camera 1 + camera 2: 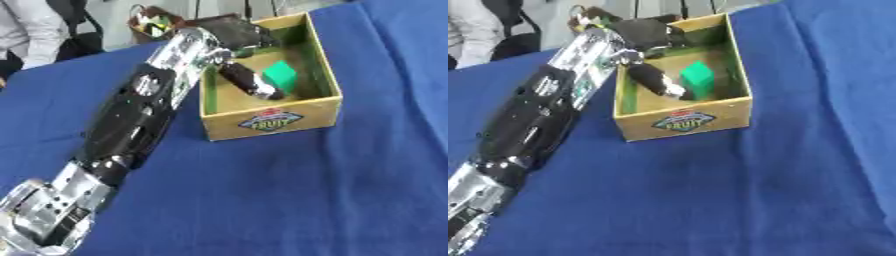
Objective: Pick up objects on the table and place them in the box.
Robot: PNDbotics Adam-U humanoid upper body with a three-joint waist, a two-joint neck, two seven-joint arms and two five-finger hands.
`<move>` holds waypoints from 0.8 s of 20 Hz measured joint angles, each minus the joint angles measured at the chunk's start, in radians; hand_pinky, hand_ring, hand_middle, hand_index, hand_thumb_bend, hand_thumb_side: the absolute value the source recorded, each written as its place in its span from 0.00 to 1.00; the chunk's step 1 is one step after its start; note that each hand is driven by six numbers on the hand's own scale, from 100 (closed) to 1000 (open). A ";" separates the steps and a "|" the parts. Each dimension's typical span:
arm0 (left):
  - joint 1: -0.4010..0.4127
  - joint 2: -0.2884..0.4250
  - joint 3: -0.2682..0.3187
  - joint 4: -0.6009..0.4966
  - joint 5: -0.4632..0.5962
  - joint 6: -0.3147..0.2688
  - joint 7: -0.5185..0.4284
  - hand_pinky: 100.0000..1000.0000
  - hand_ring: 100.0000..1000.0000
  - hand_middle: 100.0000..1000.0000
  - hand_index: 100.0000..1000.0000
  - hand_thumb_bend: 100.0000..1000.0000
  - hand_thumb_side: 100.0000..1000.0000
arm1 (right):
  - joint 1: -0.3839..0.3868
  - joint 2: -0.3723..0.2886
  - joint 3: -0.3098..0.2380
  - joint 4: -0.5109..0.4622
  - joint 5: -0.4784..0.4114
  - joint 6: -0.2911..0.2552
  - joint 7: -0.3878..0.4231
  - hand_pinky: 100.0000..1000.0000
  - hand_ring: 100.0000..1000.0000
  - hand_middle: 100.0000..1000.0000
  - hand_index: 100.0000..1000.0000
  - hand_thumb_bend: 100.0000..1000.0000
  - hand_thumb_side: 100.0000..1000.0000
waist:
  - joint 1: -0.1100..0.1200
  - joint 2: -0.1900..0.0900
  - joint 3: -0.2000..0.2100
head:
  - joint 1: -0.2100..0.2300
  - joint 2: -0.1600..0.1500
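Where the left arm [131, 120] runs up from the lower left corner across the blue cloth [289, 190], its hand [234, 34] hangs over the far left part of the box [271, 120], above the rim. The hand is dark and partly folded into shadow, but one digit [252, 80] shows plainly: it points down and toward the near wall inside the box, fairly straight, with a pale tip. The other fingers are bunched near the far wall, and I cannot tell how far they are bent; none of them is seen wrapped round anything, so the hand looks slack and carries nothing. A green block [697, 76] sits on the box floor, right of the middle, upright with one corner turned to the camera. It lies just beside the tip of the down-pointing digit, on that digit's right; whether the two touch I cannot tell, though in the right eye view no strip of floor seems to part them. The block is below the hand and not between its fingers. The box is tan cardboard with green inner walls and a printed label [682, 121] on its near face. The right hand shows in neither view.
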 measured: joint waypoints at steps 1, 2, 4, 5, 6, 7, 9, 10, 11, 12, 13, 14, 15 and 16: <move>0.000 0.000 0.008 -0.014 -0.013 0.011 0.012 0.77 0.84 0.79 0.93 0.73 1.00 | 0.000 0.001 0.000 0.000 0.000 0.000 0.000 0.78 0.79 0.75 0.74 0.00 1.00 | 0.000 0.000 0.001 | 0.001 0.000; 0.000 0.000 0.018 -0.030 -0.021 0.022 0.025 0.72 0.80 0.76 0.91 0.67 1.00 | 0.000 0.002 0.000 0.000 -0.001 0.000 0.000 0.78 0.79 0.75 0.74 0.00 1.00 | 0.000 0.000 0.003 | 0.001 0.000; -0.002 0.003 0.046 -0.068 -0.023 0.047 0.052 0.63 0.74 0.71 0.89 0.41 1.00 | 0.000 0.002 0.000 0.000 -0.002 0.000 -0.001 0.78 0.79 0.75 0.74 0.00 1.00 | 0.000 -0.003 0.009 | 0.001 0.002; -0.003 0.008 0.063 -0.089 -0.019 0.059 0.066 0.58 0.69 0.66 0.86 0.26 1.00 | 0.000 0.002 0.000 0.000 -0.003 0.000 -0.001 0.77 0.79 0.75 0.74 0.00 1.00 | -0.001 -0.005 0.012 | 0.001 0.005; -0.004 0.013 0.083 -0.111 -0.012 0.073 0.080 0.55 0.66 0.62 0.84 0.17 1.00 | 0.000 0.002 0.000 0.000 -0.003 -0.001 -0.002 0.78 0.79 0.75 0.74 0.00 1.00 | -0.001 -0.008 0.014 | 0.002 0.009; -0.006 0.019 0.103 -0.136 -0.002 0.083 0.095 0.53 0.63 0.60 0.82 0.13 1.00 | 0.000 0.002 0.000 0.000 -0.003 -0.003 -0.003 0.78 0.79 0.75 0.74 0.00 1.00 | -0.002 -0.009 0.017 | 0.003 0.010; 0.045 0.045 0.129 -0.261 0.089 0.112 0.187 0.50 0.60 0.59 0.81 0.11 1.00 | 0.000 0.002 -0.001 0.000 -0.003 -0.007 -0.008 0.78 0.79 0.75 0.74 0.00 1.00 | -0.002 -0.009 0.022 | 0.008 0.017; 0.096 0.068 0.130 -0.341 0.170 0.136 0.256 0.48 0.59 0.60 0.81 0.10 1.00 | 0.000 0.002 -0.002 0.000 -0.003 -0.011 -0.012 0.78 0.79 0.75 0.74 0.00 1.00 | -0.002 -0.009 0.025 | 0.011 0.019; 0.145 0.091 0.130 -0.415 0.259 0.162 0.324 0.47 0.58 0.60 0.82 0.10 1.00 | -0.003 0.002 -0.004 0.000 -0.003 -0.016 -0.016 0.78 0.80 0.76 0.74 0.00 1.00 | -0.004 -0.009 0.028 | 0.014 0.020; 0.185 0.110 0.130 -0.483 0.348 0.187 0.385 0.47 0.58 0.61 0.83 0.10 1.00 | -0.005 0.002 -0.007 0.000 -0.003 -0.021 -0.022 0.79 0.81 0.76 0.75 0.00 1.00 | -0.007 -0.009 0.031 | 0.018 0.022; 0.220 0.126 0.130 -0.545 0.436 0.209 0.436 0.46 0.58 0.61 0.84 0.11 1.00 | -0.008 0.002 -0.008 0.000 -0.002 -0.027 -0.028 0.79 0.81 0.76 0.75 0.00 1.00 | -0.010 -0.009 0.033 | 0.020 0.023; 0.253 0.137 0.131 -0.602 0.518 0.225 0.477 0.46 0.59 0.62 0.85 0.11 1.00 | -0.008 0.002 -0.011 0.000 -0.001 -0.034 -0.035 0.80 0.81 0.77 0.75 0.00 1.00 | -0.014 -0.009 0.035 | 0.022 0.026; 0.286 0.145 0.136 -0.654 0.596 0.239 0.511 0.46 0.59 0.63 0.89 0.11 1.00 | -0.008 0.002 -0.013 0.000 0.000 -0.040 -0.043 0.80 0.82 0.77 0.75 0.00 1.00 | -0.017 -0.009 0.037 | 0.023 0.027; 0.318 0.151 0.143 -0.700 0.664 0.249 0.537 0.45 0.59 0.63 0.93 0.10 1.00 | -0.009 0.002 -0.014 0.000 0.002 -0.047 -0.051 0.80 0.82 0.78 0.75 0.00 1.00 | -0.020 -0.009 0.040 | 0.024 0.028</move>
